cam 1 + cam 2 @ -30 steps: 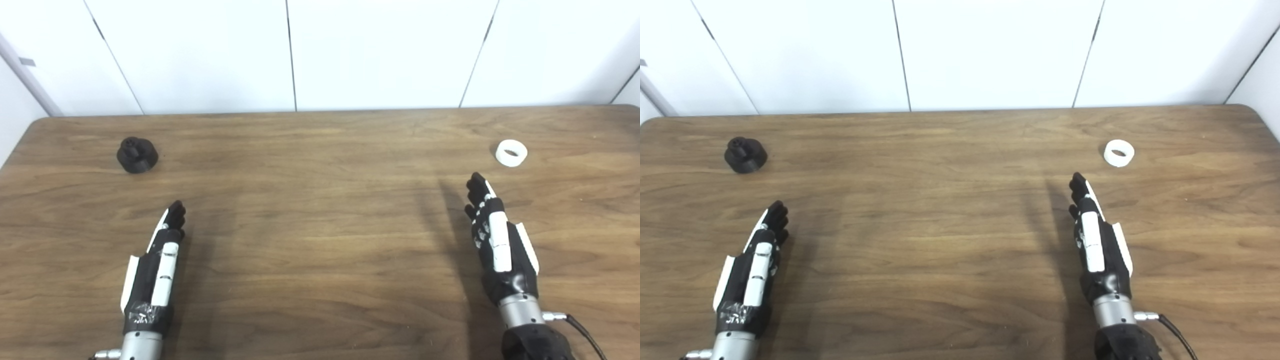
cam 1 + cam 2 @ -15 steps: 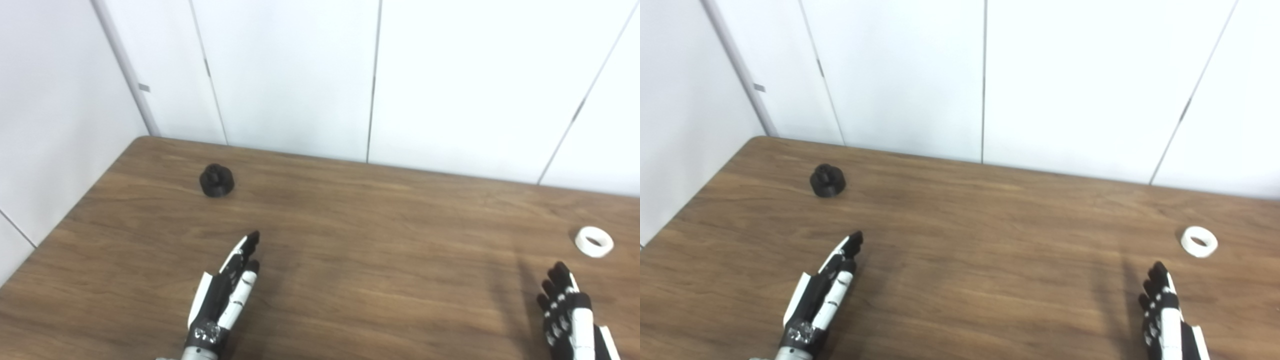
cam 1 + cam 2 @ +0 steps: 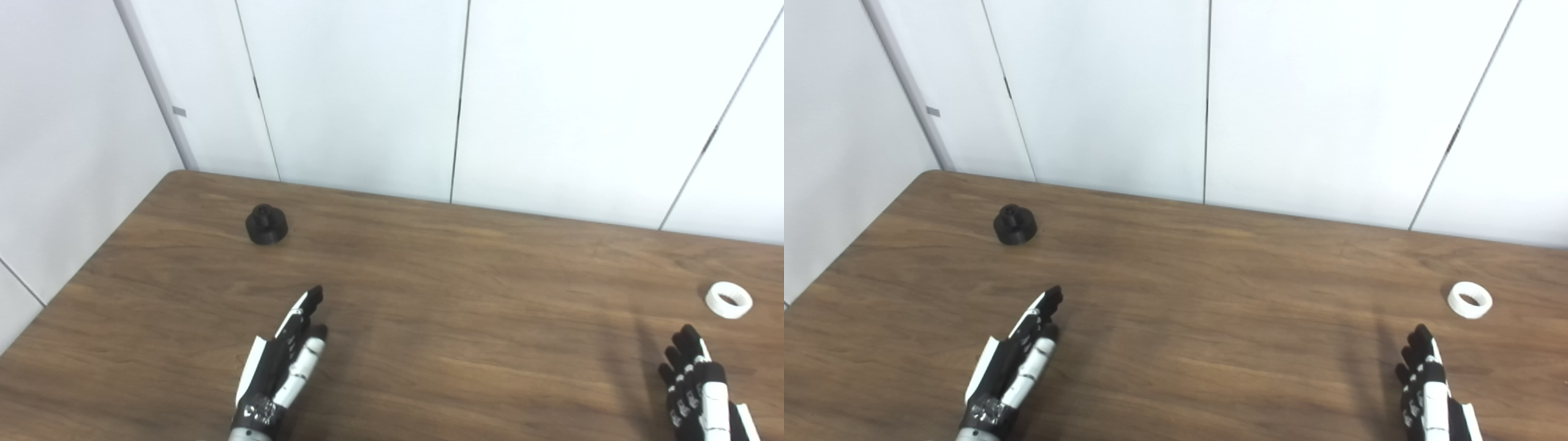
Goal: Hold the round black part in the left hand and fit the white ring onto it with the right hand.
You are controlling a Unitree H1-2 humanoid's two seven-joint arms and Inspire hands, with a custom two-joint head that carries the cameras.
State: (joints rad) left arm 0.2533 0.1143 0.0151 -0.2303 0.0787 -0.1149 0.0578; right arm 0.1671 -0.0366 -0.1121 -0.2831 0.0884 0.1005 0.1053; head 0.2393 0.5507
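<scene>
The round black part point(image 3: 266, 225) stands on the wooden table point(image 3: 429, 294) at the far left. The white ring point(image 3: 728, 299) lies flat on the table at the far right. My left hand point(image 3: 282, 367) is open and empty, fingers stretched out, near the front edge and well short of the black part. My right hand point(image 3: 695, 386) is open and empty at the bottom right, a short way in front of the ring; its lower part is cut off by the picture edge.
White wall panels point(image 3: 367, 92) rise right behind the table's far edge and along its left side. The table's rounded left corner point(image 3: 174, 174) lies just beyond the black part.
The camera has swung up and to the left, so the whole picture shifted. Since half a second ago my left thumb has spread slightly; the parts have not moved.
</scene>
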